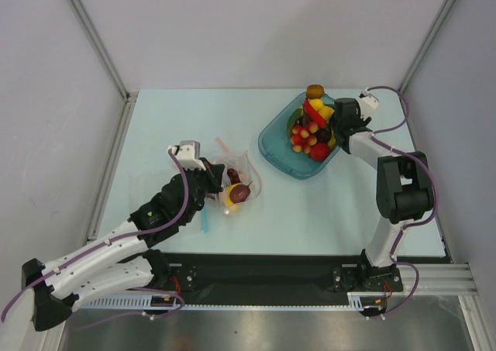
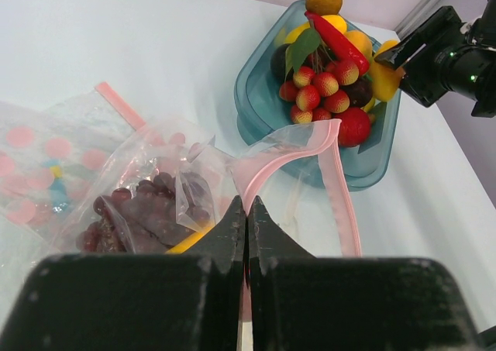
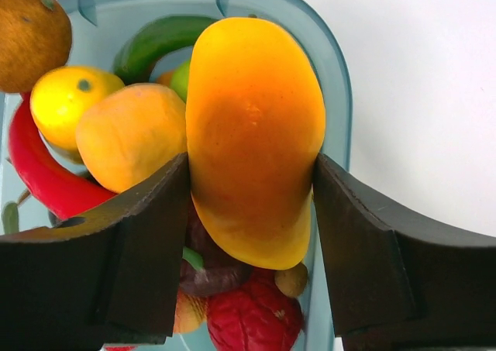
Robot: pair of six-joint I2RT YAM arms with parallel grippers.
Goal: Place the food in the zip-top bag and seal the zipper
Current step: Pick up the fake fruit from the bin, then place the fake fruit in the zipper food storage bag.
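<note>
White and black links of the left arm run low across the near left of the pale table (image 1: 170,118), reaching diagonally away and to the right. The left gripper (image 1: 211,182) ends at the left side of the zip-top bag (image 1: 242,173). In the left wrist view its fingers (image 2: 232,225) are pressed tightly together, with the pink-edged film of the bag's mouth pinched between them. The zipper (image 2: 341,200) curves up from that pinch and falls away to the right, so the mouth gapes. Inside the bag lie a dark purple grape bunch (image 2: 139,211) and a yellow piece (image 2: 186,242). A thin blue strip (image 1: 205,221) lies on the table just beside the gripper.

The right arm rises from its base at the near right, bends sharply at the elbow, and stretches away and to the left. The right gripper (image 1: 339,125) sits at the right rim of the teal dish (image 1: 275,151), well apart from the bag. The rest of the food (image 1: 311,130) is heaped in that dish, with a red chilli (image 2: 337,41) lying across the top. In the right wrist view the fingers (image 3: 147,227) are set apart, one against each flank of a long orange-yellow fruit (image 3: 256,126) standing on end in the heap.
</note>
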